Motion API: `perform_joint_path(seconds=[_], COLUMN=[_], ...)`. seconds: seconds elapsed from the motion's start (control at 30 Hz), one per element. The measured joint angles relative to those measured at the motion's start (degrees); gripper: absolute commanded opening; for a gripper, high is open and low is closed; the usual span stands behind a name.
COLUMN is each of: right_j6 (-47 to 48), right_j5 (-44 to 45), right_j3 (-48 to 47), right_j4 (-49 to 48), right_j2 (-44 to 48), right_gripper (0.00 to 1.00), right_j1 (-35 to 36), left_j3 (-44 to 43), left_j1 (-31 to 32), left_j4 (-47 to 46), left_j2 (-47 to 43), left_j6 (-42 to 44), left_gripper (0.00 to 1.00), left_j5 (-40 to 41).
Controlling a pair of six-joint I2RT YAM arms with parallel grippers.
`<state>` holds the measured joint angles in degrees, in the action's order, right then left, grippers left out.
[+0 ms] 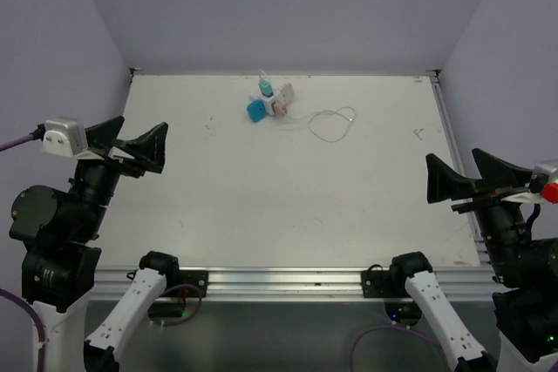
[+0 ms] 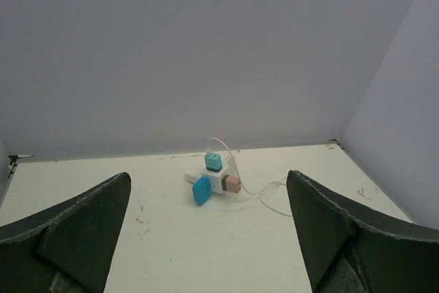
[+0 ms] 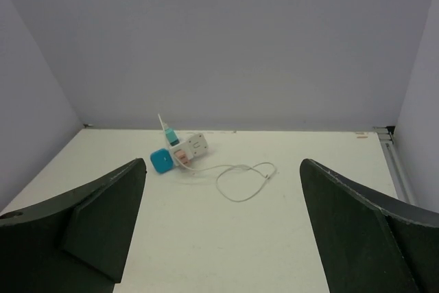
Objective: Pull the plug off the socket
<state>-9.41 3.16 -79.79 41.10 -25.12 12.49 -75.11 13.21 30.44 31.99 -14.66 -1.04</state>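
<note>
The white cube socket [image 1: 282,98] lies on the table near the far edge, left of centre. Three plugs sit in it: a blue plug [image 1: 255,110] on its near-left side, a teal plug [image 1: 264,87] at the back with a thin white cable, and a pink plug [image 1: 281,110] in front. The wrist views show the same cluster: socket [image 2: 221,180], blue plug [image 2: 202,190], pink plug, teal plug [image 3: 170,136]. My left gripper [image 1: 131,138] hovers open at the left edge, far from the socket. Just as far off at the right edge, my right gripper [image 1: 471,176] is open too.
A loose white cable [image 1: 311,126] loops on the table to the right of the socket. Grey walls close the table at the back and both sides. A metal rail [image 1: 288,280] runs along the near edge between the arm bases.
</note>
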Motion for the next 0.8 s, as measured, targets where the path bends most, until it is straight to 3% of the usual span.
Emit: perform_joint_path(seconds=[0.5, 0.8], right_j6=[-1.79, -4.52], right_j5=[-1.31, -5.25], right_j3=[8.07, 19.54], right_j4=[-2.99, -4.66], right_j2=[-0.55, -11.43], right_gripper=[0.99, 0.99], right_j1=[0.0, 0.0], left_j3=[4.87, 12.37], left_j1=[0.0, 0.0], left_j4=[-2.56, -3.45], left_j2=[1.55, 7.34], left_j6=[-1.25, -1.27], left_gripper=[1.0, 1.0], left_j5=[0.0, 0.57])
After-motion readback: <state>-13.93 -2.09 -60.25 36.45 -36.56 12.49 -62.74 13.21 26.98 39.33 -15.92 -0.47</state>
